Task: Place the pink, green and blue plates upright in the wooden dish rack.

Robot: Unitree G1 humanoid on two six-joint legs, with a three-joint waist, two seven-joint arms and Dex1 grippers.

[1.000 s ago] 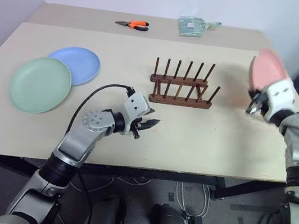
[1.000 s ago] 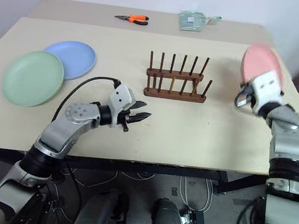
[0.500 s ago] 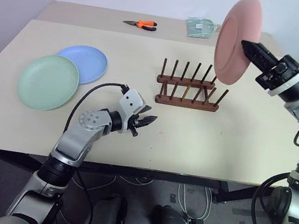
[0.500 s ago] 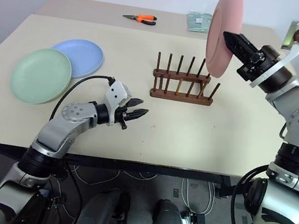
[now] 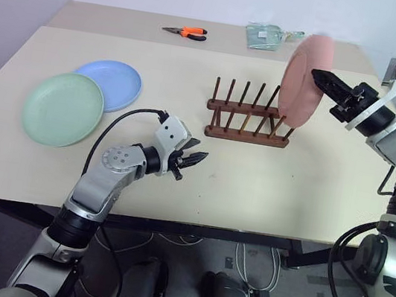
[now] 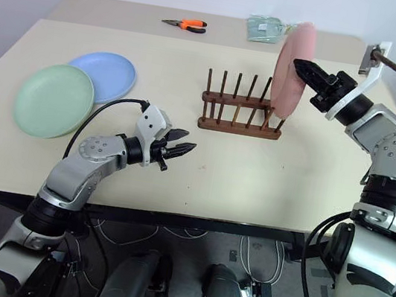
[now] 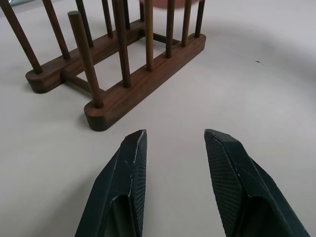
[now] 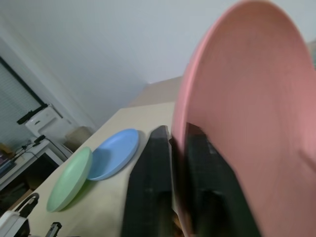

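Pinched on the rim of the pink plate (image 6: pixel 292 69), one black finger either side of it in the right wrist view: the right gripper (image 6: pixel 307 66), holding that plate on edge at the right end of the wooden dish rack (image 6: pixel 239 106). Plate upright, lower edge down among the last pegs or just over them; cannot tell whether seated yet between them. Parted with nothing between: the left gripper (image 6: pixel 180 148), hovering low over the table (image 6: pixel 253 180) just in front of the rack's left end, fingers (image 7: pixel 129 170) pointed at the near rail. Further out, at the table's left side, well apart from the rack: the green plate (image 6: pixel 54 99) and the blue plate (image 6: pixel 104 76), both flat, the green one overlapping the blue one's edge. Judged progress: first of three plates at the slot but not released, so none finished; seating and letting go of the pink one, then the green and blue, left to do. At the far edge, idle: orange-handled pliers (image 6: pixel 184 23) and a pale green packet (image 6: pixel 266 28).
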